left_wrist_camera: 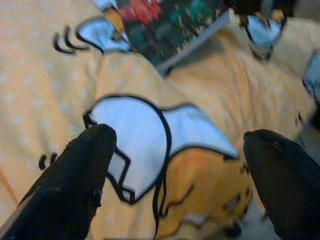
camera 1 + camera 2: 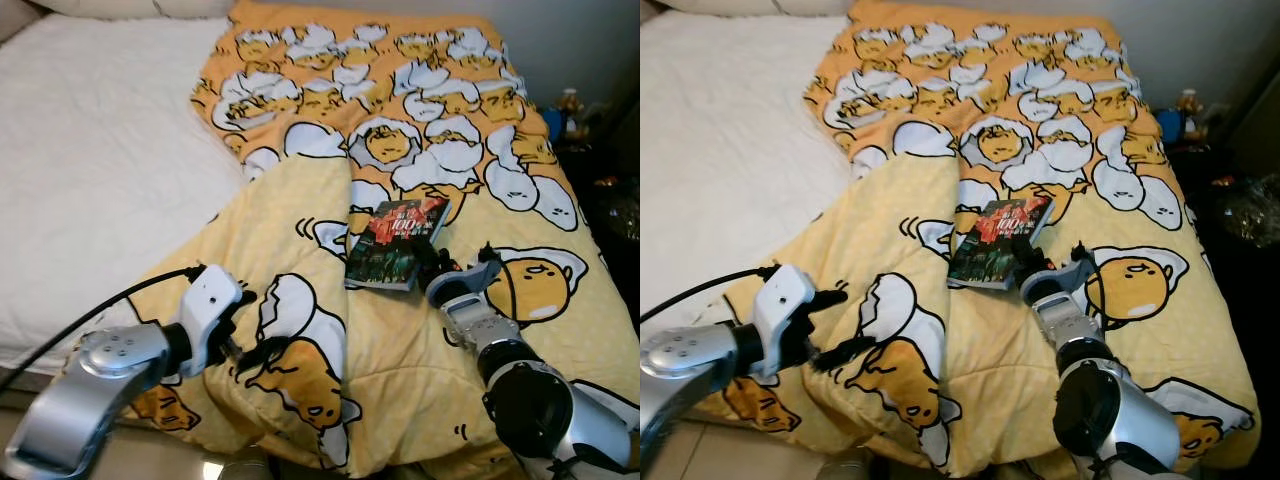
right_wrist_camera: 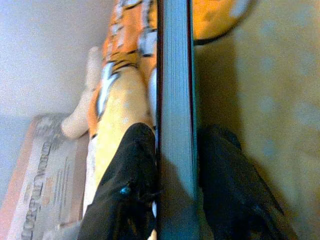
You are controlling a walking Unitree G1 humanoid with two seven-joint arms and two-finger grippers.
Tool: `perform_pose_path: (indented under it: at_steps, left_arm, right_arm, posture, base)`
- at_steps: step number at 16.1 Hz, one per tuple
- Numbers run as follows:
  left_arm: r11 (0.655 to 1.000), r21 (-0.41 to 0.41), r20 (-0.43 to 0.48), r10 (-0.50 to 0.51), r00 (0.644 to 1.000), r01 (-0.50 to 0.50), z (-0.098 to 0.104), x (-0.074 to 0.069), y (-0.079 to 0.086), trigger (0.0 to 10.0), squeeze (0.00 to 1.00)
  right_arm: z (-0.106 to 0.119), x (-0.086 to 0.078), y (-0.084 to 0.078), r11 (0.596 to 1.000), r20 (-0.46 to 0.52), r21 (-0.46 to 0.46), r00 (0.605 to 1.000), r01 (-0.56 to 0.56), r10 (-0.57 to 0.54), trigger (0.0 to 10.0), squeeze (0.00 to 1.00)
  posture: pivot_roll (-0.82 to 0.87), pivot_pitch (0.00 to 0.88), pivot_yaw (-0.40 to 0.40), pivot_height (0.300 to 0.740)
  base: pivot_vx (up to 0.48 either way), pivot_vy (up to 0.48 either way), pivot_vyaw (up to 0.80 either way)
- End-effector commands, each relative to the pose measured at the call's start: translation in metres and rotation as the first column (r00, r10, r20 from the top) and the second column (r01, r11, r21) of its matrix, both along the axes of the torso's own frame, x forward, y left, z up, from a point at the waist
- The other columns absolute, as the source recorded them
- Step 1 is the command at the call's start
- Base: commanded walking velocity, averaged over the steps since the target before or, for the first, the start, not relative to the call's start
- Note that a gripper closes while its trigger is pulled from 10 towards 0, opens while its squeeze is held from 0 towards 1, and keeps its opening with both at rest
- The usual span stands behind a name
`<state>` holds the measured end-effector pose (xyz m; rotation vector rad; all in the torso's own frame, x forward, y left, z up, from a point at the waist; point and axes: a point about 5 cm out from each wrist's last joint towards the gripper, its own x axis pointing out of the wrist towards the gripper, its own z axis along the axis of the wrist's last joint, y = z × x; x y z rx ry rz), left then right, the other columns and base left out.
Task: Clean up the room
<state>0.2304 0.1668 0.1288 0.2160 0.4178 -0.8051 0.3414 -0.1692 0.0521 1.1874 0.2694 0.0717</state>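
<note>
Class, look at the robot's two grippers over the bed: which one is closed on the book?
The right gripper: its black fingers pinch the book by its edge. The left gripper is open over the yellow egg-print blanket, holding nothing.

Soft, even indoor light lit both eye views; both wrist views were blurred, with shadow beside the right gripper (image 3: 175,165).

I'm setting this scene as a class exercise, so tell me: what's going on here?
A humanoid robot is tidying at a bed covered by a yellow cartoon-egg blanket. Its right gripper has its fingers closed on either side of a dark book's edge; the book lies on the blanket. The left gripper, fingers spread open, is well above the blanket near the bed's front edge, holding nothing. The white mattress is uncovered on the robot's left.
</note>
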Motion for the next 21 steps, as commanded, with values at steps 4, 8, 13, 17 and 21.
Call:
perform_pose_path:
  at_steps: [4, 8, 13, 17, 21]
  left_arm:
    - [0.963, -0.08, 0.167, 0.268, 0.949, -0.258, 0.002, 0.022, -0.001, 10.0, 0.76]
    - [0.876, -0.154, 0.217, 0.482, 0.849, -0.457, -0.001, 0.03, 0.007, 10.0, 0.77]
    - [0.865, -0.129, 0.232, 0.502, 0.833, -0.485, -0.012, 0.025, 0.006, 10.0, 0.76]
    - [0.86, -0.116, 0.232, 0.509, 0.829, -0.496, -0.015, 0.031, 0.011, 10.0, 0.58]
    - [0.866, -0.098, 0.25, 0.498, 0.83, -0.49, -0.014, 0.035, 0.007, 10.0, 0.35]
  right_arm:
    - [0.027, 0.001, -0.033, 0.958, 0.189, -0.284, 0.982, 0.031, 0.024, 0.0, 0.0]
    - [0.051, -0.021, -0.034, 0.827, 0.277, -0.548, 0.96, 0.123, 0.041, 0.0, 0.0]
    - [0.038, -0.035, -0.015, 0.718, 0.143, -0.691, 0.99, 0.085, 0.02, 10.0, 0.0]
    - [0.027, -0.042, -0.01, 0.654, 0.043, -0.756, 0.998, 0.005, 0.043, 10.0, 1.0]
    - [0.03, -0.03, -0.001, 0.664, -0.01, -0.745, 0.997, -0.062, 0.082, 10.0, 1.0]
  posture:
    - [0.09, 0.0, 0.011, 0.74]
    - [0.05, 0.0, 0.009, 0.74]
    - [0.07, 0.0, -0.024, 0.74]
    - [0.08, 0.0, -0.031, 0.74]
    - [0.07, 0.0, -0.035, 0.74]
  base:
    - [0.0, 0.0, 0.0]
    - [0.0, 0.0, 0.0]
    - [0.0, 0.0, 0.0]
    - [0.0, 0.0, 0.0]
    - [0.0, 0.0, 0.0]
